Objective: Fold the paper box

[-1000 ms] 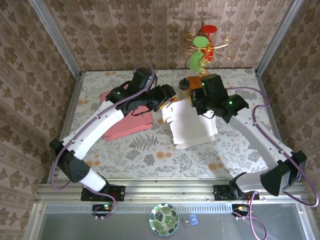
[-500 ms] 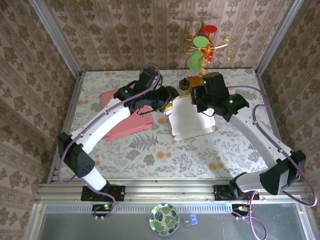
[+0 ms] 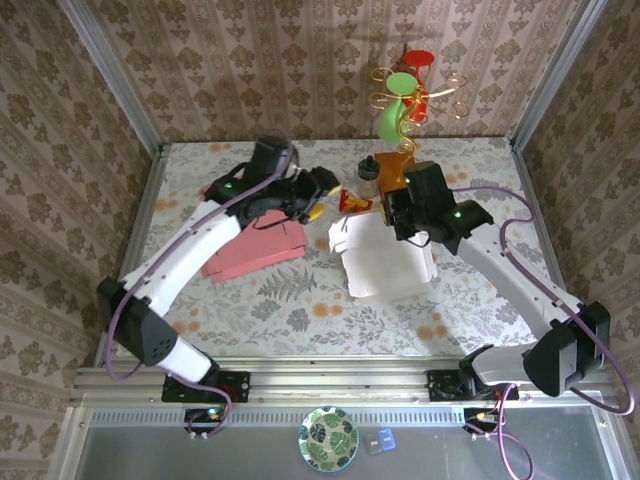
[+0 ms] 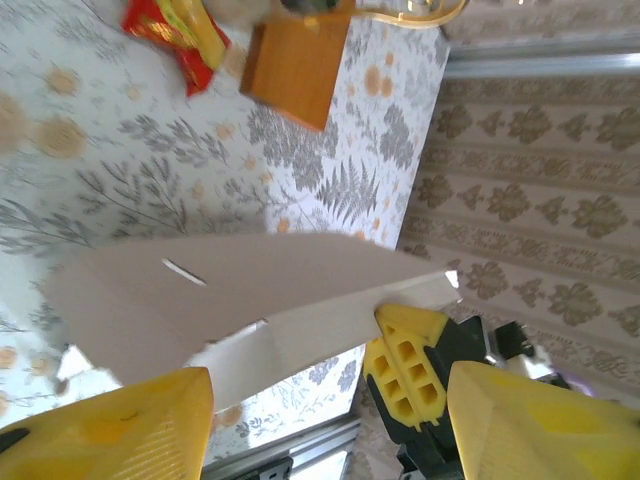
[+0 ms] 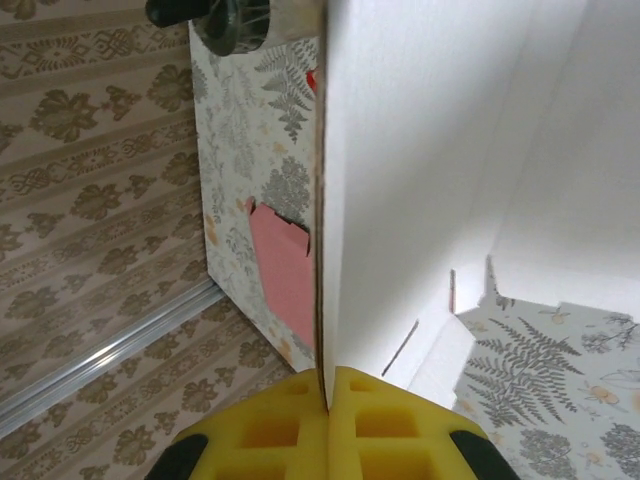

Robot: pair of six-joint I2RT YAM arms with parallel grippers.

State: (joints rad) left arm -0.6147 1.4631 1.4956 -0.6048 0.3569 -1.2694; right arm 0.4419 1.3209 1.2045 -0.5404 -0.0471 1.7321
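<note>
Top external view: the paper box [image 3: 385, 265] lies white face up, creased and flapped, far edge pinched by the right gripper [image 3: 398, 212]; the left gripper [image 3: 318, 196] hangs nearby, jaws apart.

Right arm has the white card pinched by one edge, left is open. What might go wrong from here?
The right gripper pinches the white card by one thin edge, so it may slip or buckle. The open left gripper hangs near the snack packet and orange block, and could knock them.

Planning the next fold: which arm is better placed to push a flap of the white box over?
Left. The left gripper is open and free near the paper box, while the right gripper is shut on its edge.
</note>
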